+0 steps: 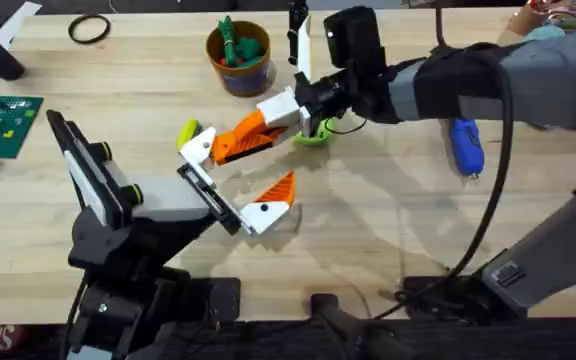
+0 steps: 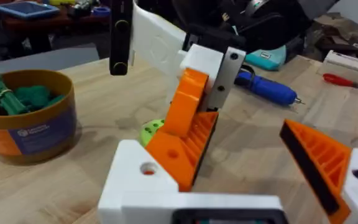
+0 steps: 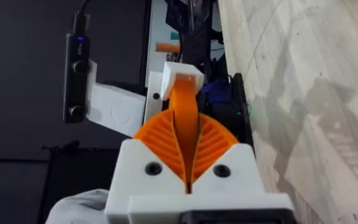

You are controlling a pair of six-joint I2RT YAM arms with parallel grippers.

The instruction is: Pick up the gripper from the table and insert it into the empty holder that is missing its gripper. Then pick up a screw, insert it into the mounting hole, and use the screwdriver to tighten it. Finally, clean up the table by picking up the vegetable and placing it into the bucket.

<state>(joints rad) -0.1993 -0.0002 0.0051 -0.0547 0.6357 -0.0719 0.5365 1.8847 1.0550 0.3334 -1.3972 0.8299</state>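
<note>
The loose gripper [image 1: 243, 135] is an orange wedge with a white block at one end, held tilted above the table. My right gripper [image 1: 303, 108] is shut on its orange body; in the right wrist view my ribbed pads [image 3: 213, 140] clamp the orange body [image 3: 185, 115]. Its white end [image 2: 143, 183] lies at one end of the black holder [image 1: 208, 190] on my left arm; I cannot tell if it is seated. My left gripper [image 1: 258, 170] carries one ribbed finger [image 2: 325, 165], with a wide gap. The blue screwdriver [image 1: 466, 148] lies at right. The orange-brown bucket [image 1: 238, 62] holds a green vegetable [image 1: 233, 40].
A lime-green object [image 1: 313, 136] lies under the right gripper, and a yellow-green one [image 1: 188, 132] beside the loose piece. A green circuit board [image 1: 3, 120] and a black ring [image 1: 88, 28] sit at the left. A red-handled tool [image 2: 347, 81] lies beyond the screwdriver. Cables [image 1: 438, 290] trail at the front right.
</note>
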